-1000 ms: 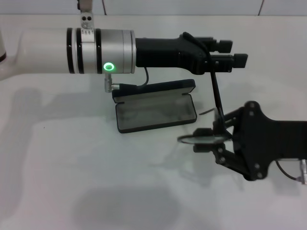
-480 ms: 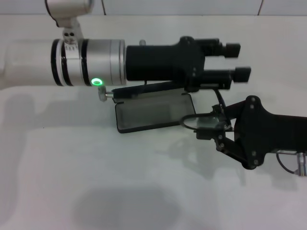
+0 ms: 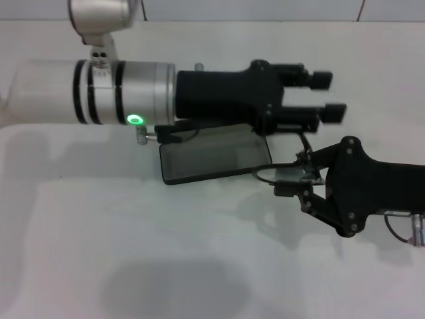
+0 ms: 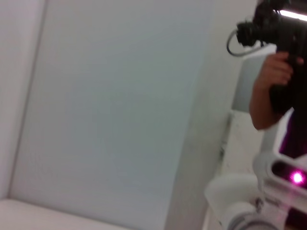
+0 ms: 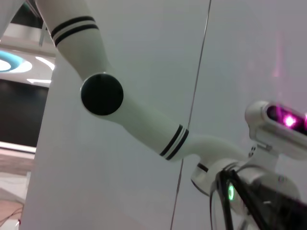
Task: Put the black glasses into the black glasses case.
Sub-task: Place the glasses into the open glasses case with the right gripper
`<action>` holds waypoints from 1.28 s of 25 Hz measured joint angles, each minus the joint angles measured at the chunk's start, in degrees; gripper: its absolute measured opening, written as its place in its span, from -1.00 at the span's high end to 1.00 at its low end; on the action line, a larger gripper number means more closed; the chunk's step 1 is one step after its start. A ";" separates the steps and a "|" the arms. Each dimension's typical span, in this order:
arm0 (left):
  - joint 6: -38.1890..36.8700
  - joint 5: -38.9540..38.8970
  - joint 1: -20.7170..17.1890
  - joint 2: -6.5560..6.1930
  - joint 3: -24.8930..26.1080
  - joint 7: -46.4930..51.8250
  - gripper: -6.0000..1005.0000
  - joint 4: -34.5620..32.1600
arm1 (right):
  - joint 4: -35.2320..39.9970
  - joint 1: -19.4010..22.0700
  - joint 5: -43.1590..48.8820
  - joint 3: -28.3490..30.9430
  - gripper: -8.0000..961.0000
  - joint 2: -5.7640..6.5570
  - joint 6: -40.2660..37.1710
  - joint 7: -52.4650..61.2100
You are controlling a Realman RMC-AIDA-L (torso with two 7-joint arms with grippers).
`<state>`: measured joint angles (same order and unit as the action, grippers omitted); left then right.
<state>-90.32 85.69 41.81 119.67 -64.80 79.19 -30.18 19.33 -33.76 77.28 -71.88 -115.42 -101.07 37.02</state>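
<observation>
My head camera looks forward and down onto the white table (image 3: 133, 252), close above my left arm (image 3: 126, 90), which crosses the view from the left. My left wrist camera tilts up and away at a pale wall (image 4: 110, 110). My right wrist camera also looks upward, sharing that same left arm (image 5: 144, 122) with the head view.
</observation>
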 joint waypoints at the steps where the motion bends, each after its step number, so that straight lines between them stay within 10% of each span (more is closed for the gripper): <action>1: 0.03 -0.49 -0.46 -0.03 0.98 -0.11 -0.30 -0.01 | 0.05 0.06 0.25 0.07 0.75 0.02 0.73 -0.18; 7: 0.07 -1.05 -2.83 -0.06 9.47 -1.71 -0.30 0.06 | 6.72 2.87 -1.04 -2.96 0.75 -0.72 13.05 -2.16; 19: 0.15 -1.23 -4.84 -0.05 15.72 -1.73 -0.30 0.50 | 26.20 4.47 -16.53 -37.32 0.72 -0.84 54.38 -1.87; 32: 0.44 -1.23 -4.37 0.12 15.28 -2.15 -0.30 0.74 | 27.99 1.38 -23.43 -47.22 0.68 -0.86 67.95 -2.02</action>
<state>-89.88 84.46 37.44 119.80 -49.52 77.04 -29.44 47.32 -32.39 53.85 -119.10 -116.28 -33.12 35.00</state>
